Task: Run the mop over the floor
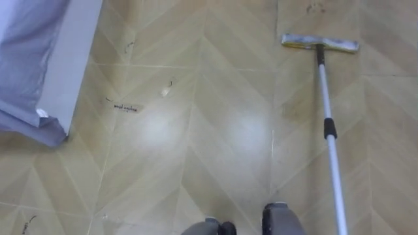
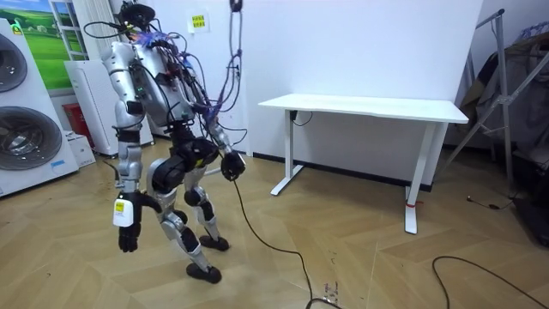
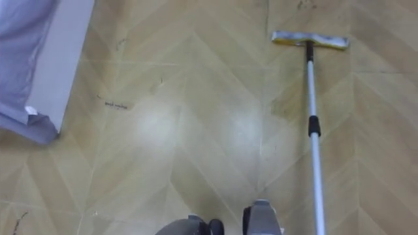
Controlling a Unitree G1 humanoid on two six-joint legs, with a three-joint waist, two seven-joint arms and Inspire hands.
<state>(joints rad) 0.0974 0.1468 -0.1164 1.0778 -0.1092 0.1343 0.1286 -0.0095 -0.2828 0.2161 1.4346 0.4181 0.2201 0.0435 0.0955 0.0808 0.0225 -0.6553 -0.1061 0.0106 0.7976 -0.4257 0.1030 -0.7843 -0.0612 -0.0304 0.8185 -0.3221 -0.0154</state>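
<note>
The mop is out in front of the robot and to its right on the pale wooden floor. Its flat head rests far out, set crosswise, and its silver handle with a black collar runs back toward the robot until it leaves the bottom edge. To the robot's left a grey cloth hangs beside a white panel, and a few dark marks sit on the boards near them, well apart from the mop. In the room view the robot stands with knees bent and its body leaning toward the room view's left, between 2 stacked washing machines and a white desk. 1 hand hangs low beside its thigh and the other hand is held out at hip height. I cannot tell from its body which is left and which is right, nor whether either is open or closed.
</note>
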